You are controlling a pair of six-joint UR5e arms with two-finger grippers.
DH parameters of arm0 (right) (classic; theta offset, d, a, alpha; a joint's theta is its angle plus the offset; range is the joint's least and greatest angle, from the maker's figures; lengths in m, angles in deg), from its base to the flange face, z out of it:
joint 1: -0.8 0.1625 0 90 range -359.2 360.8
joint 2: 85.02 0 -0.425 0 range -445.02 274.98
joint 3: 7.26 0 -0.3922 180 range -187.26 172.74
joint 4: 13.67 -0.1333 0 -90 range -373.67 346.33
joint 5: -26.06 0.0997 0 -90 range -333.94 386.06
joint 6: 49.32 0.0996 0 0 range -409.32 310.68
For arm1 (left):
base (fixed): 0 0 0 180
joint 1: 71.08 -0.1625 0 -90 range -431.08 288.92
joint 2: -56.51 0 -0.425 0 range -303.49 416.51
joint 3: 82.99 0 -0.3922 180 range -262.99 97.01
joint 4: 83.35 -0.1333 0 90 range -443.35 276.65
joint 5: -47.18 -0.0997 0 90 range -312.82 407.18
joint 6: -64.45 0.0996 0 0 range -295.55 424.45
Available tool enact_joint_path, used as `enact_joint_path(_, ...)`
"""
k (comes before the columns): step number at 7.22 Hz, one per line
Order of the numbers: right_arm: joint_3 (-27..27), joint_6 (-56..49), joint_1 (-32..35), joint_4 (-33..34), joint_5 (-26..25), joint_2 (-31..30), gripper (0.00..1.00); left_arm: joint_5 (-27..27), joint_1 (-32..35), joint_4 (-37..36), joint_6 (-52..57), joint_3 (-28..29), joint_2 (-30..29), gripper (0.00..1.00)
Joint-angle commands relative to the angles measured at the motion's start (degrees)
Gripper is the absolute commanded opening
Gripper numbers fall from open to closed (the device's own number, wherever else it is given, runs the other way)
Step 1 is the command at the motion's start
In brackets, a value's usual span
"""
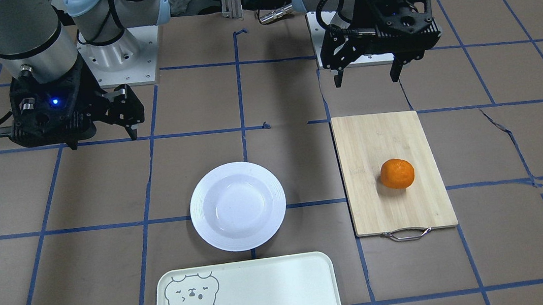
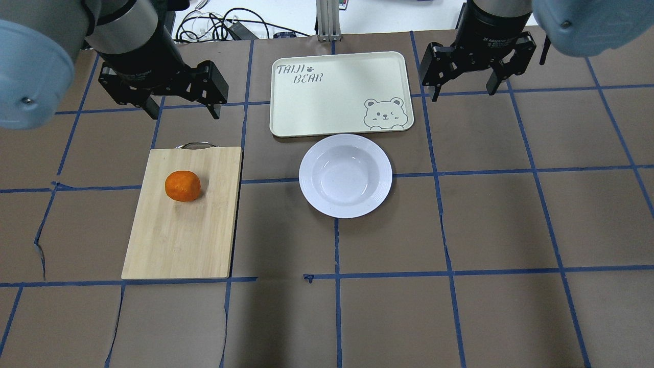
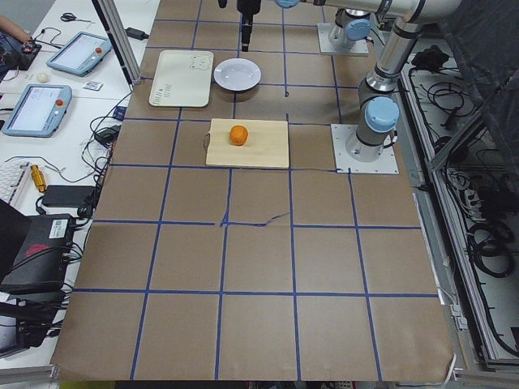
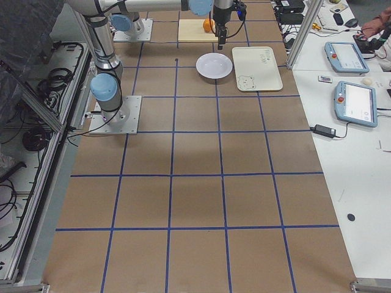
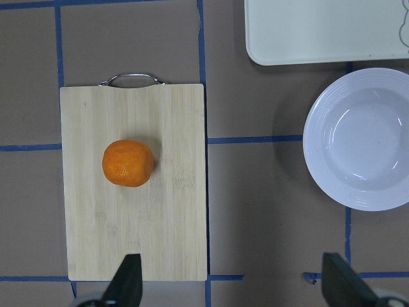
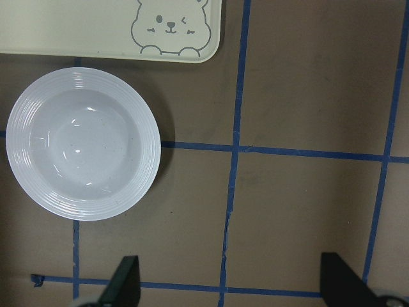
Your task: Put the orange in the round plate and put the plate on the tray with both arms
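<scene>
Orange (image 2: 182, 186) is laid on cutting board (image 2: 179, 240), round plate (image 2: 345, 176) just beside tray (image 2: 332, 97) on taped table (image 2: 511, 230); left tool (image 2: 184, 113), right tool (image 2: 465, 94) held apart

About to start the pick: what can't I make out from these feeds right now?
1. tray: front-facing view, the bottom edge cuts off its near part; both wrist views crop it too.
2. orange: exterior right view, tiny and partly covered by the right gripper.
3. left gripper: left wrist view, only its tips show; the bottom edge cuts off the rest.
</scene>
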Motion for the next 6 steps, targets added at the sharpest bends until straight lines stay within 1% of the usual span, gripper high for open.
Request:
enact_joint_path(1, 0.03, -0.32, -0.04, 0.29, -0.08, 0.0, 1.0, 0.06, -0.04, 0.0, 0.09, 0.09, 0.03, 1.0)
enact_joint_path(6, 0.12, 0.56, -0.57, 0.21, 0.8, 0.35, 1.0, 0.06, -0.04, 0.0, 0.0, 0.0, 0.12, 1.0)
